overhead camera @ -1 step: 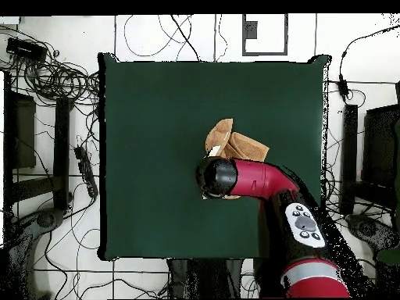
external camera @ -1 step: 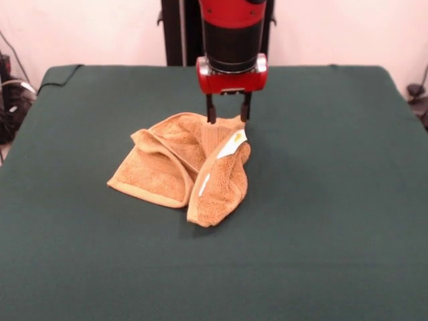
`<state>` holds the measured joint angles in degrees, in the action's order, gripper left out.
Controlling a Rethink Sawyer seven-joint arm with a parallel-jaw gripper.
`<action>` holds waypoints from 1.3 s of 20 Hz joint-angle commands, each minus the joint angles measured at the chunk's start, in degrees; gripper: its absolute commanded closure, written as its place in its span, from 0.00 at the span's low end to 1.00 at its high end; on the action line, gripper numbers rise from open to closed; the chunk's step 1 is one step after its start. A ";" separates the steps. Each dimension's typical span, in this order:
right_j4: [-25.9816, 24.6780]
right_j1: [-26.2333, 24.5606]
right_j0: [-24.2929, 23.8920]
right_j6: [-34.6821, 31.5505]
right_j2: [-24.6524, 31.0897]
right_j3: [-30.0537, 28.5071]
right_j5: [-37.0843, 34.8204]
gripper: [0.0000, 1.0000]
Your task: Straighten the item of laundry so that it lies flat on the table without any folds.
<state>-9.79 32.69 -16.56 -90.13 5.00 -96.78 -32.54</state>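
Observation:
The item of laundry (external camera @ -1 step: 190,167), an orange-tan terry towel, lies crumpled near the middle of the dark green table (external camera @ -1 step: 334,214), folded over itself in several flaps. A white label (external camera @ -1 step: 231,143) shows on its right flap. My gripper (external camera @ -1 step: 228,117) hangs straight down at the towel's far edge, open, with its fingers (external camera @ -1 step: 211,111) apart on either side of the raised fold there. In the overhead view the towel (overhead camera @ -1 step: 236,144) pokes out from under the arm's black and red wrist (overhead camera @ -1 step: 217,176), which hides the gripper; the table (overhead camera @ -1 step: 148,141) spreads wide around both.
Green cloth surrounds the towel on every side. Cables and dark equipment (overhead camera @ -1 step: 55,86) lie on the floor around the table, and more cables (external camera @ -1 step: 10,93) show at the left edge in the front view. A black post (external camera @ -1 step: 172,32) stands behind the table.

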 commanded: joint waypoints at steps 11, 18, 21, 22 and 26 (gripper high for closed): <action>3.73 -3.35 0.80 -5.98 5.20 2.73 -5.85 0.00; 3.50 -7.03 -0.77 -5.22 6.07 1.31 -2.80 0.00; 3.55 -7.24 -0.82 -5.44 6.10 1.23 -2.54 0.00; 3.57 -7.03 -0.74 -5.63 6.00 1.10 -2.52 0.00; 3.33 -7.38 -0.50 -5.33 5.81 1.90 -3.20 0.00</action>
<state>-8.67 28.59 -17.49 -90.13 5.00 -94.66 -34.83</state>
